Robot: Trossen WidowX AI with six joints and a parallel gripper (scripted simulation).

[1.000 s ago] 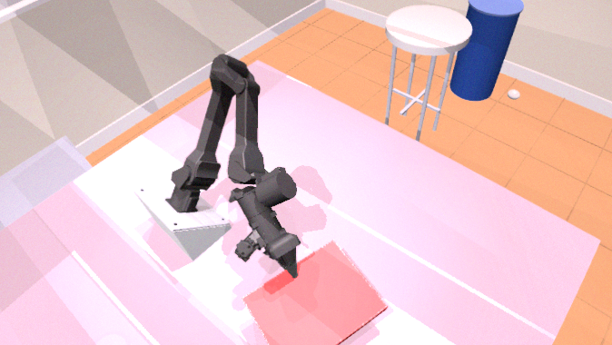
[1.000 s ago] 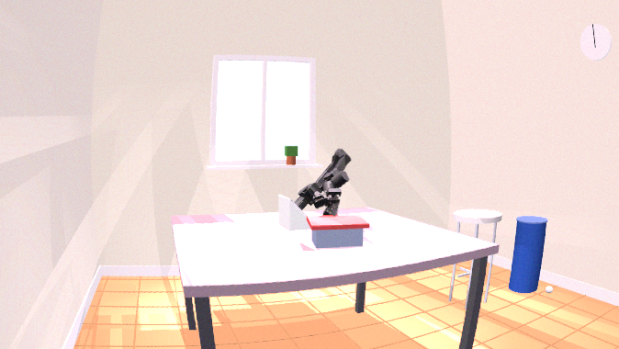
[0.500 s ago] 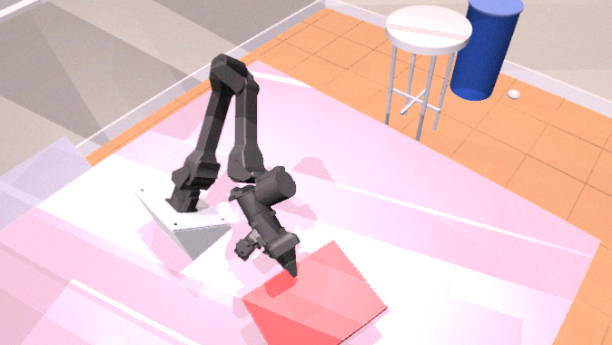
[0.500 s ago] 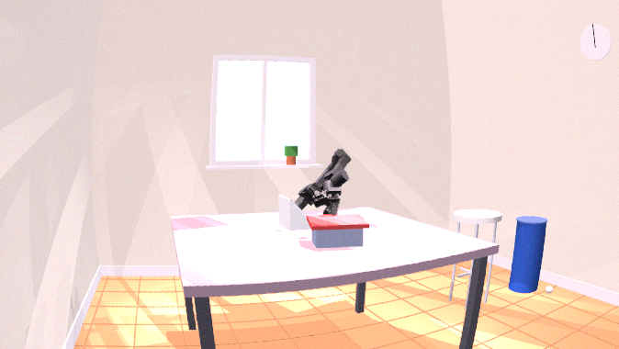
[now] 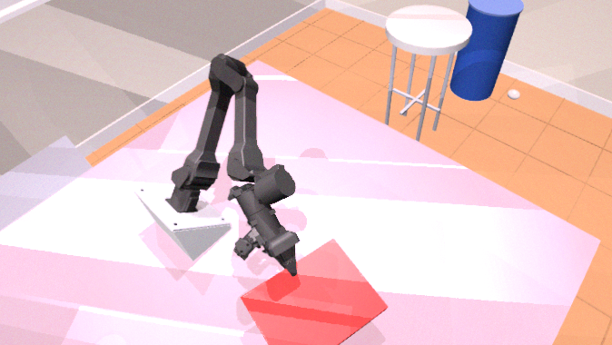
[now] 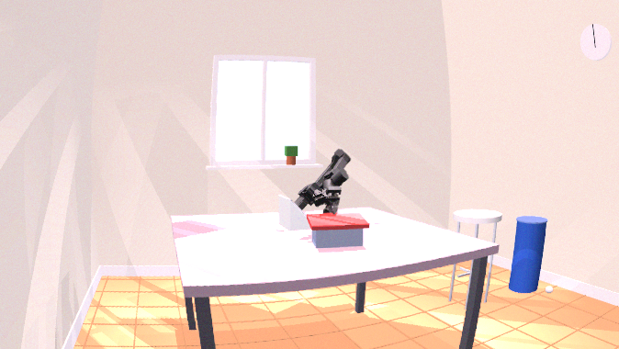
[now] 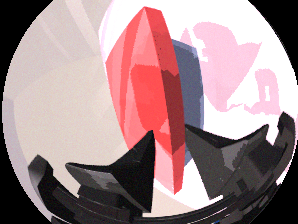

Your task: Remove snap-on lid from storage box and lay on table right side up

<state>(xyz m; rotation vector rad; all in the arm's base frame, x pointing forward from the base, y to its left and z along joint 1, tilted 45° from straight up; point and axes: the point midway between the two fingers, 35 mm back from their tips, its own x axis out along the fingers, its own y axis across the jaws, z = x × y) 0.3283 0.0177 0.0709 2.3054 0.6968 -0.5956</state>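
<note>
Pale walls and an orange tiled floor [image 5: 495,136] [image 6: 257,328] surround a light worktop [image 5: 436,254] [image 6: 257,257], where the blue-grey storage box [image 6: 337,237] [image 7: 192,85] stands near the arm's wedge-shaped base [image 5: 195,242] [image 6: 290,218]. Its red lid [image 5: 327,295] [image 6: 337,221] [image 7: 142,100] is on top, overhanging the sides. The claw [image 5: 294,274] [image 6: 330,211] [image 7: 168,131] is closed on the lid's edge on the side facing the base, one finger above and the other beneath the overhang. So the grip appears made, but the lid is not yet off; whether that edge has begun to unsnap cannot be told. Prying it free, carrying it clear and laying it flat, right side up, remain, all without shifting the box.
</note>
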